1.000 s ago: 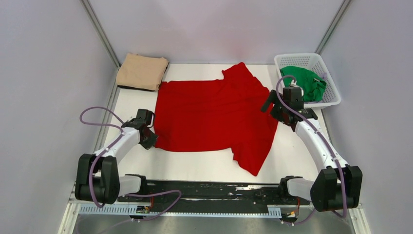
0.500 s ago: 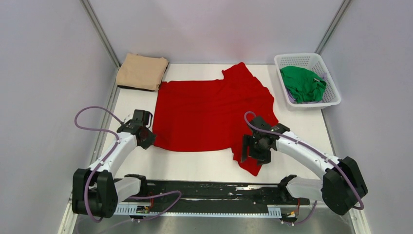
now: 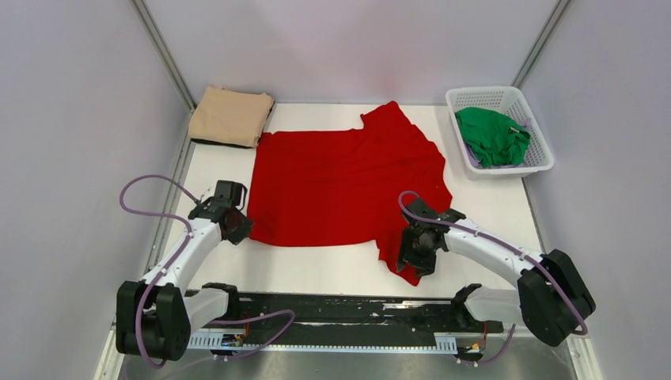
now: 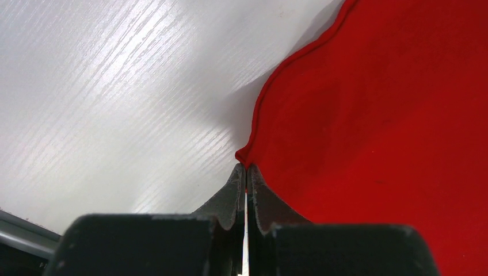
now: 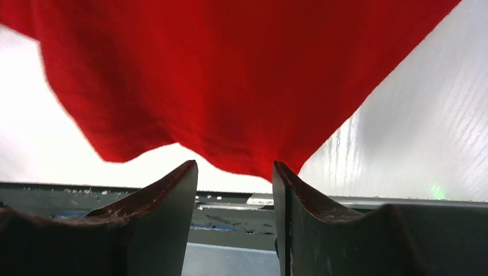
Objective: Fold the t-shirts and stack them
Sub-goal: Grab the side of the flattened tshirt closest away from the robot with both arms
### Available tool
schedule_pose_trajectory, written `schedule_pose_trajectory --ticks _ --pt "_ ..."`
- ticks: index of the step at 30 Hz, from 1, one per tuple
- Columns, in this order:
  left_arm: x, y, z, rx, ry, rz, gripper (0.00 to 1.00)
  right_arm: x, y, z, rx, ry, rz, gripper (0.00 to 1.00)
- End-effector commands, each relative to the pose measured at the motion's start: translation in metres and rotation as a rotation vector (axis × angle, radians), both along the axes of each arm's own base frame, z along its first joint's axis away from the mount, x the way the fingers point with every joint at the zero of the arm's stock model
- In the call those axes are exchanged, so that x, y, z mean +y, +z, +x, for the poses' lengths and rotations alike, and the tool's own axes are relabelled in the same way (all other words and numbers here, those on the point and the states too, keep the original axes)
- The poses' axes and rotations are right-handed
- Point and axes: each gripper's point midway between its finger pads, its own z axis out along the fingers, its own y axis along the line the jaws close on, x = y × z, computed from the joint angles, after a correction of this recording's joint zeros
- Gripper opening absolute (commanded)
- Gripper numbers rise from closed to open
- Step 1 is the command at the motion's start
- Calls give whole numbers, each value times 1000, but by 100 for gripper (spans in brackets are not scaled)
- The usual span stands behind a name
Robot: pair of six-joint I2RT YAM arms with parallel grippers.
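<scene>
The red t-shirt [image 3: 340, 186] was spread mid-table. Limp and light, it was judged best taken at its near corners. Its near-left corner was pinched by the clenched left gripper [image 4: 246, 172]. The right gripper [image 5: 235, 169] was parted around the near-right edge. A folded tan t-shirt [image 3: 231, 115] lay far left and a green t-shirt [image 3: 492, 134] sat in the basket [image 3: 484, 92] far right, neither judged in the way.

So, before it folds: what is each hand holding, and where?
Left hand pinches the red t-shirt at its near-left hem corner. Right hand is open at the near sleeve edge, holding nothing yet.
</scene>
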Motion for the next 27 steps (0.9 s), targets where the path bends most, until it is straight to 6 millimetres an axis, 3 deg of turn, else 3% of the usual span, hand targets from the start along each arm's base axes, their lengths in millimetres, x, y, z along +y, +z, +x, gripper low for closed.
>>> schedule_pose_trajectory --ticks 1,4,6,7,9,11,15,20,22,27 --pt "3 3 -1 -18 6 9 0 -6 -18 4 0 -54 -56 49" --pt "4 2 -4 -13 8 12 0 -15 -30 -2 35 -94 -111 45" --pt "4 2 -6 -4 10 14 0 -20 -34 -9 64 -122 -133 37" --pt "5 3 -7 -4 11 15 0 -22 -34 -13 76 -134 -141 31" --pt "5 3 -12 7 -1 22 0 -25 -33 -20 91 -137 -146 9" --pt "6 4 -21 36 -14 28 0 -22 -27 -30 114 -141 -123 0" --pt "13 6 -51 105 -10 51 0 -32 -14 -55 171 -182 -161 0" --pt "-1 10 -57 73 -36 -31 0 -20 11 -66 150 -162 -47 0" --pt "-3 13 -59 75 -38 -41 0 -18 18 -60 105 -154 -16 0" --pt "-15 26 -43 9 -89 -94 0 -6 28 -26 -52 -91 38 0"
